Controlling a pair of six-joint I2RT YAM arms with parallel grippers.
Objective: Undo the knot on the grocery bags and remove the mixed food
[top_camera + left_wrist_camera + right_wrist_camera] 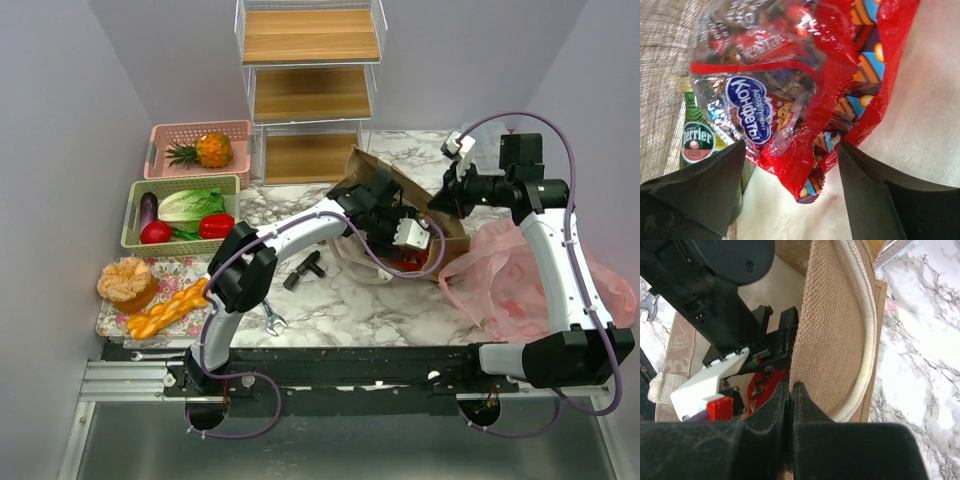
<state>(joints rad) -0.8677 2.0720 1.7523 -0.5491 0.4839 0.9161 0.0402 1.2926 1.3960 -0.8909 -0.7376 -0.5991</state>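
The brown bag point(375, 175) stands upright on the marble table. My right gripper point(790, 386) is shut on the edge of its woven wall point(832, 325), holding the mouth up. My left gripper point(792, 152) is inside the bag and open. The corner of a red crinkly snack packet point(805, 150) hangs between its fingers, with a gap on each side. A green bottle point(696, 137) lies to the left of the packet. The pink plastic bag point(520, 280) lies slack at the right; its knot is out of view.
A green basket point(132, 205) holds eggplant, lettuce and red vegetables. A pink basket point(160, 135) holds a pineapple. A bun point(126, 280) and orange pieces point(165, 310) rest on a floral mat. A wrench point(272, 320) and a black tool point(303, 268) lie nearby. A wire shelf point(310, 80) stands behind.
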